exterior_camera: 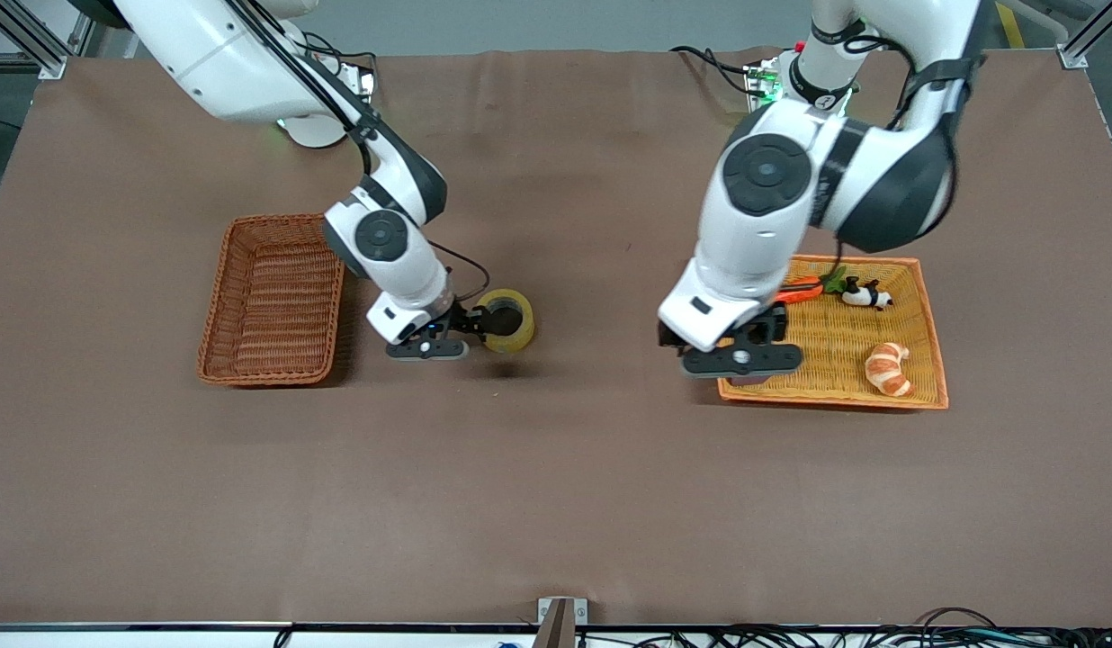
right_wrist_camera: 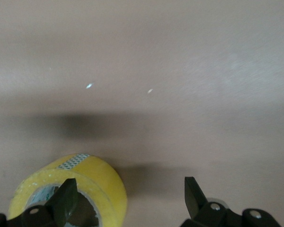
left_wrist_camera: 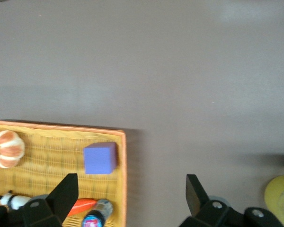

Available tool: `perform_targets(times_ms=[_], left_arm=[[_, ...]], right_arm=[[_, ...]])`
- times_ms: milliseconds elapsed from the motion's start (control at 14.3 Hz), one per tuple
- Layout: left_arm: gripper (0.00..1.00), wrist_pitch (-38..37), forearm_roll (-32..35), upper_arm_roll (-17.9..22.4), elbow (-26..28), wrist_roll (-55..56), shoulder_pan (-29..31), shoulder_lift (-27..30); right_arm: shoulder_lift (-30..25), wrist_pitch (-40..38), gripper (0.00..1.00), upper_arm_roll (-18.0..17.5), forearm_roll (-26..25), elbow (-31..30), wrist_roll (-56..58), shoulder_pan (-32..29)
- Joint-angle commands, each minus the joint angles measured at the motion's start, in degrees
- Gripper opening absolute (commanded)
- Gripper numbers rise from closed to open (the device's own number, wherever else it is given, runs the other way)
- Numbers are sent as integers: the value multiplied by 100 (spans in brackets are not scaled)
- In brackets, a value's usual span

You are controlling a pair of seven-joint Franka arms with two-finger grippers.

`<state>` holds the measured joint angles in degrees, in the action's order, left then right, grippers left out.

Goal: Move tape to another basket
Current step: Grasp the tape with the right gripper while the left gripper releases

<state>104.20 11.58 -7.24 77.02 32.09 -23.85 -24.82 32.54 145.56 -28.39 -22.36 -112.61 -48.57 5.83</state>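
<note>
The tape [exterior_camera: 507, 320], a yellowish roll with a grey core, is on the brown table between the two baskets, close to the dark wicker basket [exterior_camera: 273, 301], which is empty. My right gripper [exterior_camera: 472, 324] is low at the tape with its jaws wide open. In the right wrist view one finger [right_wrist_camera: 66, 198] is at the hole of the tape [right_wrist_camera: 92, 182], and the other is well outside the roll. My left gripper [exterior_camera: 743, 358] is open and empty over the edge of the yellow basket [exterior_camera: 930, 315]. The tape also shows in the left wrist view [left_wrist_camera: 280, 196].
The yellow basket [left_wrist_camera: 123, 170] holds a purple cube [left_wrist_camera: 100, 158], a croissant [exterior_camera: 889, 369], a toy panda [exterior_camera: 866, 295], a carrot [exterior_camera: 801, 292] and a small bottle [left_wrist_camera: 97, 216]. Bare brown cloth lies between the baskets and toward the front camera.
</note>
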Motion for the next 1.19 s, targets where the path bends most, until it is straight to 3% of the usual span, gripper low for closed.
perform_targets(times_ms=[0,350,701,841,1051,1121], left_arm=[[100,-84,-51,-58,182,-185,275,284],[100,-84,-130,-58,191,-466,731,521],[100,-49,-323,-40,208,-616,1066,740],[100,-49,-341,-49,217,-739,1233,846],[100,-75,-489,-58,261,-1063,1418,1031],[100,-84,-682,-49,348,-1239,1505,1197]], right_arm=[[235,-19,100,-229,-357,161,-416,-38],[323,-28,98,-308,-629,117,-417,-29],[446,-19,80,-299,-814,99,-425,-81],[490,-10,62,-299,-858,108,-443,-55],[525,-10,12,-290,-884,117,-670,-29],[525,-19,0,-299,-911,125,-837,-29]])
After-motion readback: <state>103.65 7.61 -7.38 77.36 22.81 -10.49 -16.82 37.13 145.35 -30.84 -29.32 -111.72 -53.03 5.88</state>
